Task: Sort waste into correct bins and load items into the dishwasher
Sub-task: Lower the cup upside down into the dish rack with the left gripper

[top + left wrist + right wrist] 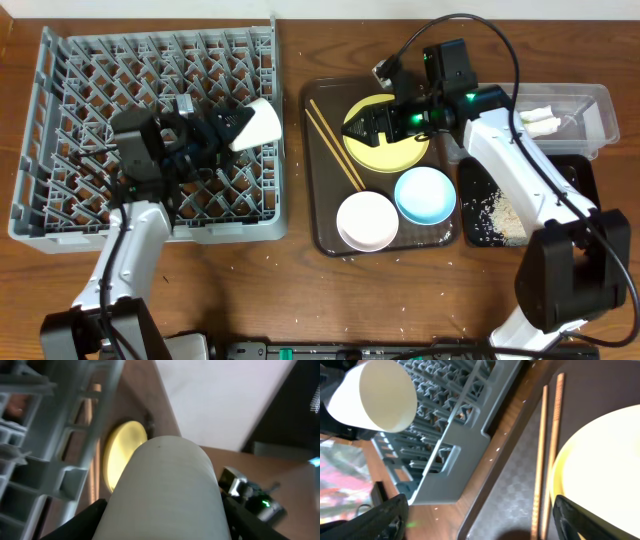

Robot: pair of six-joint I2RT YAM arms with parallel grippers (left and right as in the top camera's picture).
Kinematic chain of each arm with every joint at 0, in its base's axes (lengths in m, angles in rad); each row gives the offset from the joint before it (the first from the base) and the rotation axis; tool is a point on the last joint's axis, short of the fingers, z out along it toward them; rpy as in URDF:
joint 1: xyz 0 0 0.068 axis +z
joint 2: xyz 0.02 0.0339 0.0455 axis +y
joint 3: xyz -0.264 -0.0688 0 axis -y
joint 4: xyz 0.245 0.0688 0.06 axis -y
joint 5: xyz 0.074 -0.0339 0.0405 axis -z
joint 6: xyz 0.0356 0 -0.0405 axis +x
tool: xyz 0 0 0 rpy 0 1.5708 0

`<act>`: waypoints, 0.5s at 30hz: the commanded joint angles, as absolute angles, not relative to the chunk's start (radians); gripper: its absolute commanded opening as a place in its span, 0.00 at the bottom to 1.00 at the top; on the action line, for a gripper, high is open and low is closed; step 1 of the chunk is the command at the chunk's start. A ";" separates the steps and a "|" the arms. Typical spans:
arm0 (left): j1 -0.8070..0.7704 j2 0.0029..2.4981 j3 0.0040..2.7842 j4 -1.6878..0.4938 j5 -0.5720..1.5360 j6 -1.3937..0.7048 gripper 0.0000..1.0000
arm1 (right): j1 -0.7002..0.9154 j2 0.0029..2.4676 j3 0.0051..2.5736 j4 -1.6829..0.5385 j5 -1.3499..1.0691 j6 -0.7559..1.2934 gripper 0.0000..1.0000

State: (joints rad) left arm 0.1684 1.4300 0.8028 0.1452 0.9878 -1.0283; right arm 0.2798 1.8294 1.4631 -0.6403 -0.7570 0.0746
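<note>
Cup (258, 124) lies sideways in the left pincer (232, 130), jaws clamped on its body and mouth facing right, over the right edge of the rack (60, 200). Right pincer (362, 127) is spread wide with nothing in it, over the left rim of the plate (395, 152) on the brown tray (322, 215). Chopsticks (335, 150) lie just left of the plate, with the blue bowl (425, 195) and white bowl (366, 221) at the tray's front.

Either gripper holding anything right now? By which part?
Left gripper holds the white cup by its sides near the base, above the dish rack. Right gripper is open over the yellow plate, holding nothing.
</note>
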 commanded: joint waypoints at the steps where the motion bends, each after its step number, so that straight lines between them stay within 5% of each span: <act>1: 0.171 1.403 0.927 -0.036 0.889 -0.822 0.33 | 0.282 1.802 1.464 -0.645 -0.711 0.035 0.94; 15: 0.022 1.221 1.112 -0.876 0.304 -0.531 0.33 | 0.282 1.802 1.464 -0.672 -0.654 0.006 0.99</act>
